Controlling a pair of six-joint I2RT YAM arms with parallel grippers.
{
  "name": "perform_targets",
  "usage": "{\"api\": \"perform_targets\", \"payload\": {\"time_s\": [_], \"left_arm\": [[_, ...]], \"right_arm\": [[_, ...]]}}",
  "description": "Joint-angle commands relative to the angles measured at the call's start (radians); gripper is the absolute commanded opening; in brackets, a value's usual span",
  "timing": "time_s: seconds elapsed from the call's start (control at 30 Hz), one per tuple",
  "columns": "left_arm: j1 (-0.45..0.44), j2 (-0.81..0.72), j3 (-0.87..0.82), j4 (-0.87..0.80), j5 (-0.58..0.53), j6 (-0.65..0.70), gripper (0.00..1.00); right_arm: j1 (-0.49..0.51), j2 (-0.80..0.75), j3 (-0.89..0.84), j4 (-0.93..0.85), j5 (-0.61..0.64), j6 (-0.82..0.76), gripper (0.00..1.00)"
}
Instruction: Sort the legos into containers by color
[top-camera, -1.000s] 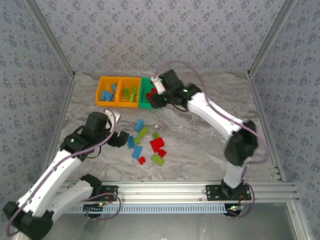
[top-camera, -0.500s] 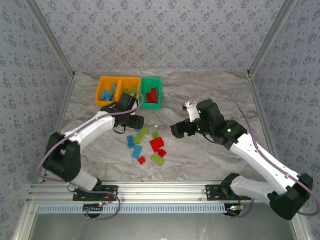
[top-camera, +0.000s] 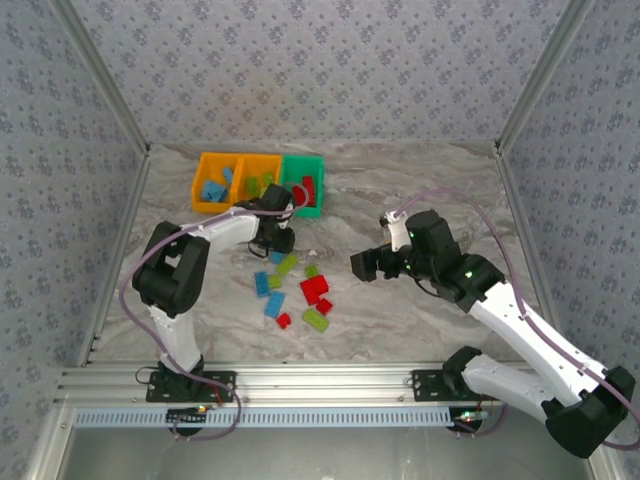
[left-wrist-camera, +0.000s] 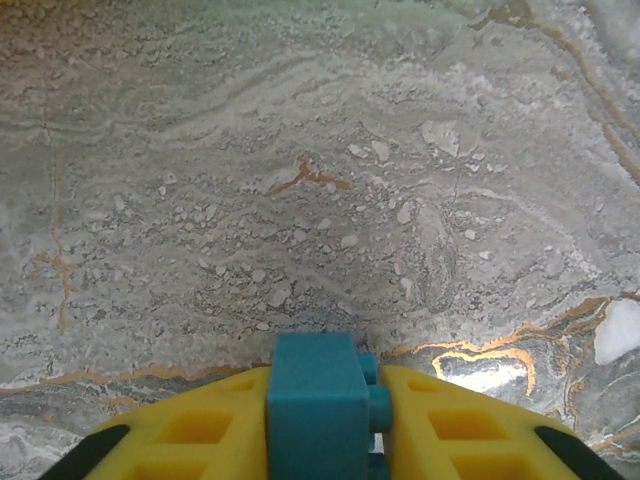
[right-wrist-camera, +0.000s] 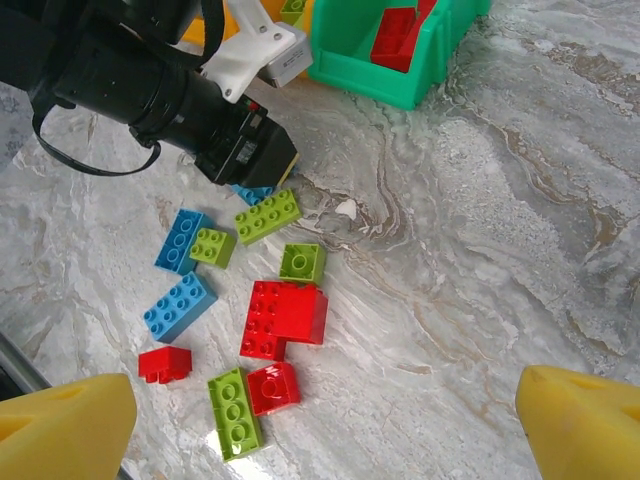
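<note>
At the far left corner of the worktop (top-camera: 430, 190), the containers (top-camera: 215, 208) already hold sorted pieces: blue in the left orange bin (top-camera: 199, 187), lime in the middle bin (top-camera: 260, 157), red in the green bin (top-camera: 303, 211). About ten legos (right-wrist-camera: 283, 315) lie loose mid-worktop, all three colours. My left fingers (left-wrist-camera: 190, 435) are clamped on a blue brick (left-wrist-camera: 318, 395) at the pile's far edge. The right fingers (right-wrist-camera: 60, 420) gape wide, empty, right of the pile. I judge the sort roughly half done.

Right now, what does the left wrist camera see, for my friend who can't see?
The left tool pinches a blue brick between its yellow fingers at the bottom edge. A grey marbled table stretches beyond it.
</note>
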Motion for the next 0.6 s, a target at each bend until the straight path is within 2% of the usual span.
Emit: {"api": "perform_targets", "payload": {"time_s": [0.0,0.07,0.2,0.37,0.43,0.57], "left_arm": [[0.004,-0.002,0.019,-0.005,0.016,0.010,0.25],[0.007,-0.023,0.019,-0.014,0.016,0.011,0.19],[0.028,-0.150,0.005,0.002,0.003,0.013,0.17],[0.140,-0.272,0.064,0.033,-0.079,0.024,0.16],[0.189,-0.246,0.123,0.029,-0.120,0.048,0.17],[0.278,-0.070,0.322,-0.039,-0.238,0.100,0.15]], "right_arm": [[-0.012,-0.006,0.012,0.014,-0.002,0.036,1.00],[-0.015,-0.010,0.019,0.015,-0.001,0.044,1.00],[-0.020,-0.024,0.023,0.017,0.009,0.057,1.00],[-0.023,-0.033,0.016,0.041,0.010,0.073,1.00],[-0.023,-0.033,0.013,0.048,0.009,0.079,1.00],[-0.024,-0.039,0.010,0.050,0.010,0.086,1.00]]}}
